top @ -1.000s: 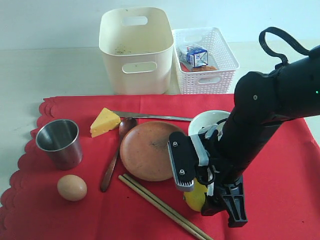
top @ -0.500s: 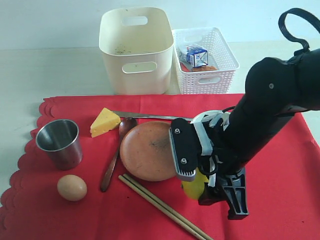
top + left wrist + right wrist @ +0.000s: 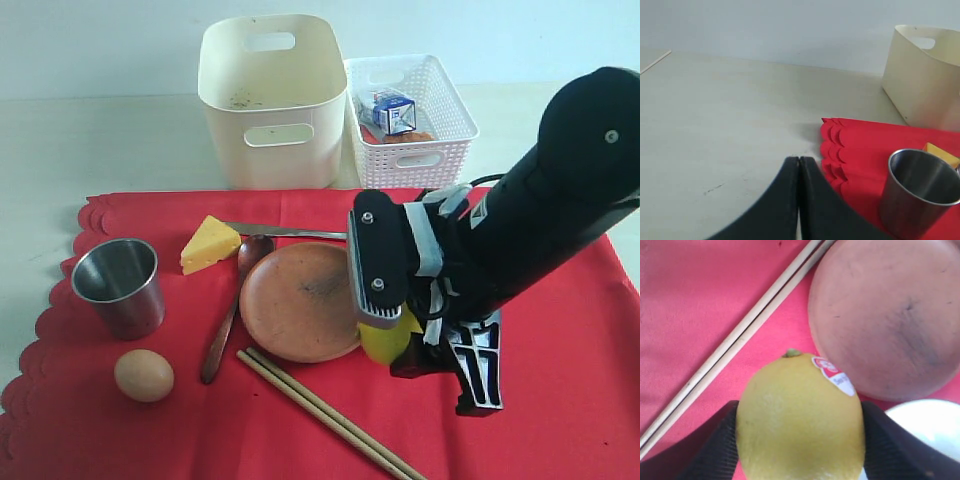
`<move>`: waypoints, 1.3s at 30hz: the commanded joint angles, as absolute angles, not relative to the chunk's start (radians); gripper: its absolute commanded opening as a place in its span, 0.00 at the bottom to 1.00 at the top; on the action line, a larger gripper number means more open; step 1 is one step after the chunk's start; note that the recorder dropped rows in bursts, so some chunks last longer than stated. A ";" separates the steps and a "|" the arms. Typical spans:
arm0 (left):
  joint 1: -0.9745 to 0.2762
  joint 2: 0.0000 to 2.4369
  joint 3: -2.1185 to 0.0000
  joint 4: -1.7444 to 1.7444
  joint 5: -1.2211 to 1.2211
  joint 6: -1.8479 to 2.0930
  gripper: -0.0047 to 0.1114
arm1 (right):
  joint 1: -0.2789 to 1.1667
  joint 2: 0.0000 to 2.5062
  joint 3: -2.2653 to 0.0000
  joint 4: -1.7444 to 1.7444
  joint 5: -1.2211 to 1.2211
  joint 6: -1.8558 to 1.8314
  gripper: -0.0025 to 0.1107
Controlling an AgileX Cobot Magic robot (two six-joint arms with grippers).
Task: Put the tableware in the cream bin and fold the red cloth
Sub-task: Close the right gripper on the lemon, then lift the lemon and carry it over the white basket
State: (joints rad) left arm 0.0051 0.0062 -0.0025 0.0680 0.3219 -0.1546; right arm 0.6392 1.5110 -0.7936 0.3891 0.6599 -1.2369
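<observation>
The red cloth (image 3: pixel 560 400) lies spread flat on the counter (image 3: pixel 100 150), its scalloped edge to the left. All the tableware I can see sits on it, outside the bin. The steel cup (image 3: pixel 118 285) stands upright near the left edge. The brown plate (image 3: pixel 300 300) is in the middle, with the wooden spoon (image 3: pixel 228 320) lying along its left side. The knife (image 3: pixel 290 233) lies behind the plate, and the chopsticks (image 3: pixel 320 410) lie side by side on a slant in front of it. The white bowl (image 3: pixel 925 425) sits just beside the plate, mostly hidden behind the arm.

The cream bin (image 3: pixel 270 150) stands upright on the counter behind the cloth. A white basket (image 3: pixel 410 155) holding a milk carton (image 3: pixel 388 110) is just to its right. A cheese wedge (image 3: pixel 210 243) and an egg (image 3: pixel 143 375) also rest on the cloth.

The right gripper (image 3: pixel 800 437) has its fingers pressed against both sides of a lemon (image 3: pixel 800 410), gripping it at the plate's right edge. The left gripper (image 3: pixel 799 172) is closed tight with nothing in it, over bare counter near the cup.
</observation>
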 commanded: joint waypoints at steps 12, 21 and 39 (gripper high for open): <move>-0.001 0.000 0.000 0.067 0.319 -0.156 0.05 | 0.640 1.297 -0.788 0.392 0.648 -1.031 0.02; -0.001 0.000 0.000 0.067 0.319 -0.156 0.05 | 0.640 1.222 -0.788 0.388 0.577 -0.884 0.02; -0.001 0.000 0.000 0.067 0.319 -0.156 0.05 | 0.637 1.244 -1.058 0.049 0.701 -0.250 0.02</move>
